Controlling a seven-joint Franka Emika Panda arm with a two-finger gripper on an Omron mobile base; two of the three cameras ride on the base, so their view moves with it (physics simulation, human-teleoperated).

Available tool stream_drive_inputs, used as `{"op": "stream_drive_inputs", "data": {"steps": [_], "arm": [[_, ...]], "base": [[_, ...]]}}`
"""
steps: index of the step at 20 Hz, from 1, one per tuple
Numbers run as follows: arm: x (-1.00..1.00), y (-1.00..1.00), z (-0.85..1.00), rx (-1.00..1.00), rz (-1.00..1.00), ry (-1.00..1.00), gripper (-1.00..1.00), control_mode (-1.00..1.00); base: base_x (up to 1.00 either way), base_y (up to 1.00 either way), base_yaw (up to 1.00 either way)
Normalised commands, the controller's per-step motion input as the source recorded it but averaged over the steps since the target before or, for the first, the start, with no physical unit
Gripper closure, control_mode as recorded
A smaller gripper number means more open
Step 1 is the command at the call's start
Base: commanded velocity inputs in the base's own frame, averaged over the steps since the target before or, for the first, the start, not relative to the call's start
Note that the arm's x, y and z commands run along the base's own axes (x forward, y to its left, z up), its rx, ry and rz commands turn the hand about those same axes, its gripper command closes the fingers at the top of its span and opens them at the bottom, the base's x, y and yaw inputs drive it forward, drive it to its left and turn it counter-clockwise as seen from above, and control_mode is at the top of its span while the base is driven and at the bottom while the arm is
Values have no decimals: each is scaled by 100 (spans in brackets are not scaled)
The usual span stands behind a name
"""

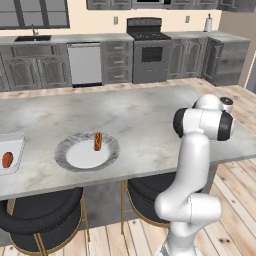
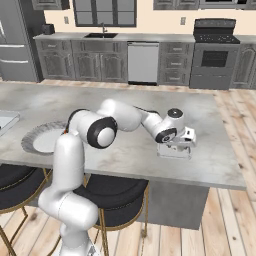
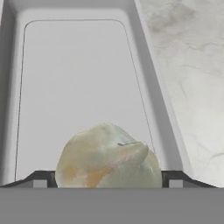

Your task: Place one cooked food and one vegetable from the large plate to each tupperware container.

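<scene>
In the hand view a pale, lumpy vegetable sits between my gripper's (image 3: 108, 179) two dark fingertips (image 3: 41, 178), which press its sides, just above the floor of a tupperware container (image 3: 74, 78). From the right base view the gripper (image 2: 175, 146) hangs low over that container (image 2: 186, 155) on the island's right side. The large plate (image 1: 75, 157) with a grey marbled rim holds a bun-wrapped hot dog (image 1: 98, 141). A second tupperware container (image 1: 14, 150) at the far left holds the reddish-orange vegetable (image 1: 7, 160).
The marble island counter (image 1: 140, 120) stretches wide between the plate and my arm. Two black stools (image 1: 42, 215) stand under its near edge. The counter's right edge (image 2: 227, 165) lies close beyond the container under my gripper.
</scene>
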Motion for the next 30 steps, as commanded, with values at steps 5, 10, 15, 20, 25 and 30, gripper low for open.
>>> {"op": "stream_drive_inputs", "data": {"steps": [5, 10, 15, 20, 25, 30], "arm": [[0, 2, 0, 0, 0, 0, -100, -100], [0, 13, 11, -5, 0, 0, -100, -100], [0, 10, 29, -7, 0, 4, -100, -100], [0, 11, 19, 0, 0, 1, -100, -100], [-12, 84, 50, 0, 1, 3, -100, -100], [0, 100, 43, 6, -1, 4, -100, -100]], "base": [[0, 0, 0], [0, 0, 0], [0, 0, 0], [0, 0, 0], [0, 0, 0], [0, 0, 0]]}}
